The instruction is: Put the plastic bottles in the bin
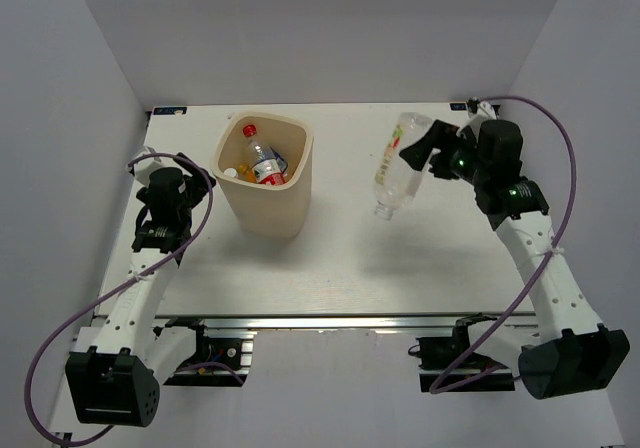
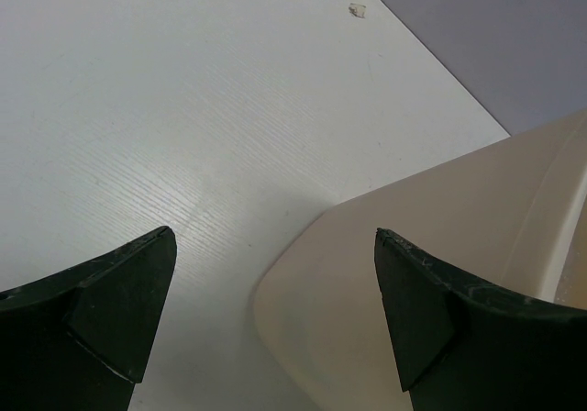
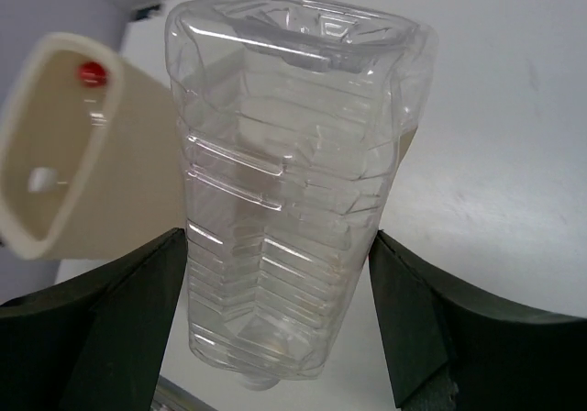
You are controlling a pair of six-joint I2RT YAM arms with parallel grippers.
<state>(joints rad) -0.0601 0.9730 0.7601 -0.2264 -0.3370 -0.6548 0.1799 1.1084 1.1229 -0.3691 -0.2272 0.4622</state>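
No legible text, brand or number anywhere. Faint coloured print on the large clear bottle [image 1: 395, 168] clamped in the right pincer [image 1: 420, 150], too small to read. Red-labelled bottle [image 1: 268, 172] inside the bin [image 1: 265, 214], well left of that pincer: label print likewise too small to make out.

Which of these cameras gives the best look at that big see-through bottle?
The right wrist view: the clear bottle fills the frame, gripped by the right hand, ribs sharp. The top external view shows it whole but small, right of the bin. The left wrist view shows none of it, only bin wall and table.
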